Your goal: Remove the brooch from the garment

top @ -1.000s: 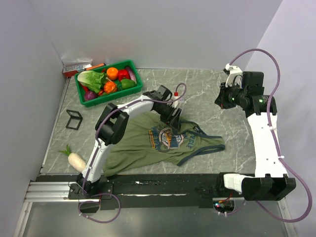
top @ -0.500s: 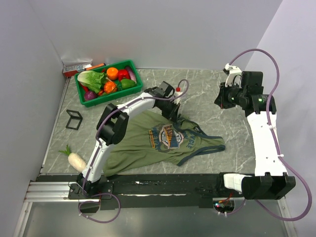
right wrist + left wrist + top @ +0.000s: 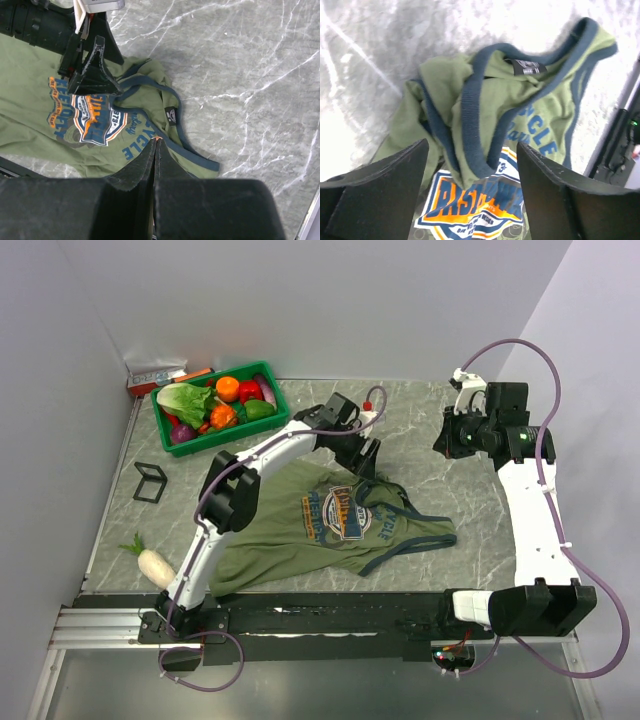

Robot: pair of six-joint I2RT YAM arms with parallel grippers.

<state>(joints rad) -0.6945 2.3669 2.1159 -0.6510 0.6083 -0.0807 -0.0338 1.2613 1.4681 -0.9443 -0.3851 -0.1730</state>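
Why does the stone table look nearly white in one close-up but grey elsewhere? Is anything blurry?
Left wrist view: glare washes the grey marble tabletop nearly white, though the olive-green tank top is sharp. Right wrist view: even light and a crisp table, but the arm's own shut black fingers loom close and soft-edged. Top view: evenly lit, no glare, only soft shadows under the white left arm.

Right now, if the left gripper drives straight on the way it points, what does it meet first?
Most likely the garment: its bunched navy neckline fold, next to the oval graphic, lies dead ahead of the open left gripper. Depth is unclear.
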